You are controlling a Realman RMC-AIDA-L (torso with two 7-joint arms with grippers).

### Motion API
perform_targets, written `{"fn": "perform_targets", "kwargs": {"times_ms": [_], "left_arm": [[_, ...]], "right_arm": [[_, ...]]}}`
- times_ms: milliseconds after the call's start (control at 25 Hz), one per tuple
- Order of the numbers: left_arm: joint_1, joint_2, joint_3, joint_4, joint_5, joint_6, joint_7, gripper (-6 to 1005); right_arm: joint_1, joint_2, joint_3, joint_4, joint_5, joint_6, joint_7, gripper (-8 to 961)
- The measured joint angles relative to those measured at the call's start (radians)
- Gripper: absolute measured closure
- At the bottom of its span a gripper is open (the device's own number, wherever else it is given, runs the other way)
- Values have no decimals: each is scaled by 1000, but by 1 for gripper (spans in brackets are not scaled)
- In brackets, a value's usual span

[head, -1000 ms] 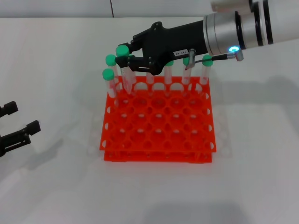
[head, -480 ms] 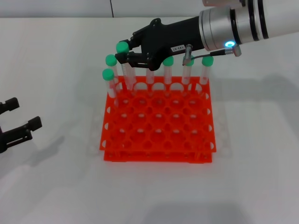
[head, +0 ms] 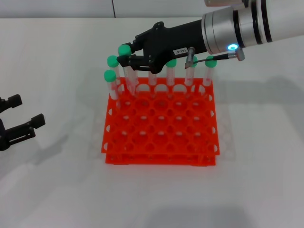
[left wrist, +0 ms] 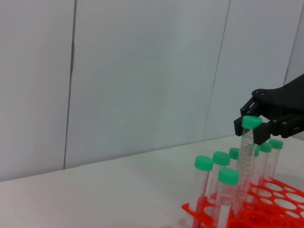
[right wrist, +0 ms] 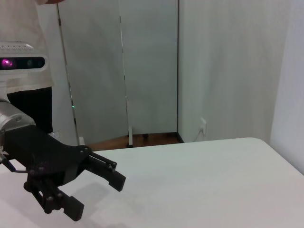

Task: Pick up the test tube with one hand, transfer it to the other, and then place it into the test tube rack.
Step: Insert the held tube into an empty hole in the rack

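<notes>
The orange-red test tube rack (head: 161, 142) stands mid-table. My right gripper (head: 126, 52), black with a white label, reaches over the rack's back left corner and is shut on the test tube (head: 125, 49) just under its green cap. The tube leans a little, and its lower end is just in front of the back row. The left wrist view shows the same grip (left wrist: 250, 124) on the tube (left wrist: 245, 156) above the rack (left wrist: 280, 194). My left gripper (head: 27, 110) is open and empty, low at the far left of the table. It also shows in the right wrist view (right wrist: 95, 194).
Several other green-capped tubes stand in the rack: two at the left edge (head: 110, 61) (head: 109, 75) and more along the back row (head: 210, 61). The rack's middle and front holes hold nothing. White tabletop lies all round the rack.
My right gripper has barely moved, staying on the tube at the back left corner. My left gripper has drifted a little up and to the right.
</notes>
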Motion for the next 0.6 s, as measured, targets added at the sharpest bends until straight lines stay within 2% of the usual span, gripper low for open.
{"fn": "perform_targets", "kwargs": {"times_ms": [600], "left_arm": [[-9,0,5,-1,2,-21,5,106]], "right_arm": [[-3,2,-4,19,0,6,11,638]]}}
